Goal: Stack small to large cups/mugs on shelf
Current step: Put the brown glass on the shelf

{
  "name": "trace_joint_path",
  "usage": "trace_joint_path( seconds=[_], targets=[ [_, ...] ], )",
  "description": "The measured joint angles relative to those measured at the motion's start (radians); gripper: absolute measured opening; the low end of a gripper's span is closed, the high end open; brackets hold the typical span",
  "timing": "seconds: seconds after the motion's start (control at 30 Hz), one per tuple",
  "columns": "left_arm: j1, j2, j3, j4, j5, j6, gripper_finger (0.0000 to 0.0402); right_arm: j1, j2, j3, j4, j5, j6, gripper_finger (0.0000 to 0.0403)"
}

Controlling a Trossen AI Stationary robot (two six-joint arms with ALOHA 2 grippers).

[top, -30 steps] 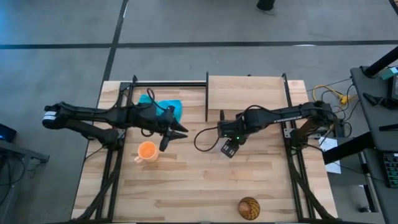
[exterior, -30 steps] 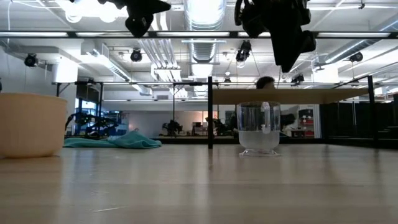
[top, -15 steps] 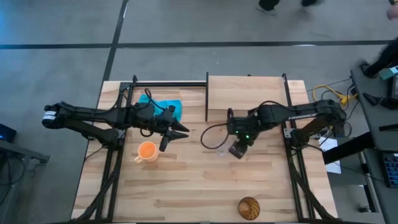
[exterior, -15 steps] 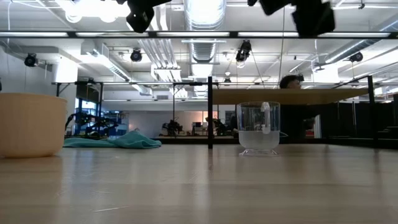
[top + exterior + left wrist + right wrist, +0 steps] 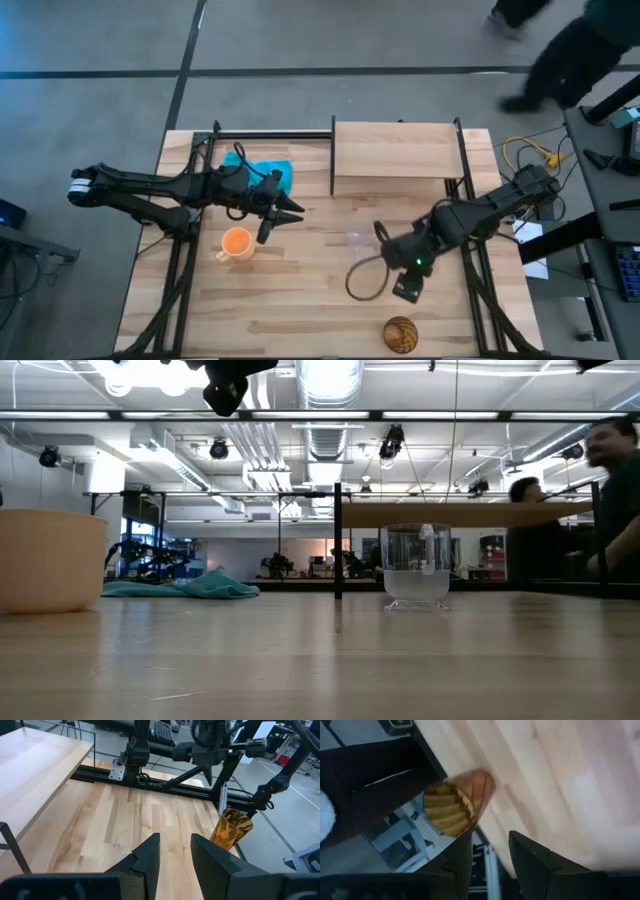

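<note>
The small clear glass cup [image 5: 355,238] [image 5: 416,565] stands upright on the tabletop in front of the shelf [image 5: 395,150]. At the left, the orange mug [image 5: 236,243] stands on its base. The brown wood-grain cup [image 5: 401,334] [image 5: 457,810] stands by the table's near edge. My right gripper [image 5: 405,290] [image 5: 490,847] hangs open above the table, pointing down, just far of the wood-grain cup. My left gripper [image 5: 283,212] [image 5: 175,850] is open, raised beside the orange mug, empty.
A teal cloth [image 5: 262,170] lies at the far left of the table, behind my left arm. The shelf's black posts [image 5: 333,160] stand at its corners. A black cable [image 5: 362,280] loops under my right arm. People move beyond the table's far right.
My right gripper has swung from above the glass cup toward the table's near edge and a little right, toward the wood-grain cup, rising out of the low view and turning as it went. The glass cup stays where it was.
</note>
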Motion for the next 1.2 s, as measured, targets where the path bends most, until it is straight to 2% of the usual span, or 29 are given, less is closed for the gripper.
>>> trace_joint_path(
  seconds=[0.23, 0.3, 0.43, 0.63, 0.87, 1.2],
  targets=[
    [0.001, 0.000, 0.000, 0.011, -0.009, -0.002, 0.0095, 0.112, 0.001, 0.000, 0.010, 0.008, 0.169, 0.0123],
    [0.001, 0.000, 0.000, 0.012, -0.025, -0.003, 0.0095, 0.140, 0.007, -0.001, 0.028, 0.041, 0.202, 0.0123],
    [0.001, 0.000, -0.001, 0.045, -0.048, -0.003, 0.0095, 0.186, 0.036, -0.003, 0.102, 0.117, 0.214, 0.0123],
    [0.000, -0.001, 0.002, 0.090, -0.050, -0.004, 0.0095, 0.239, 0.135, -0.003, 0.169, 0.137, 0.215, 0.0123],
    [0.000, -0.003, 0.020, 0.088, -0.050, -0.005, 0.0095, 0.249, 0.240, -0.002, 0.157, 0.138, 0.243, 0.0123],
    [0.000, -0.018, 0.025, 0.087, -0.048, -0.006, 0.0095, 0.252, 0.282, -0.001, 0.156, 0.139, 0.230, 0.0115]
  ],
)
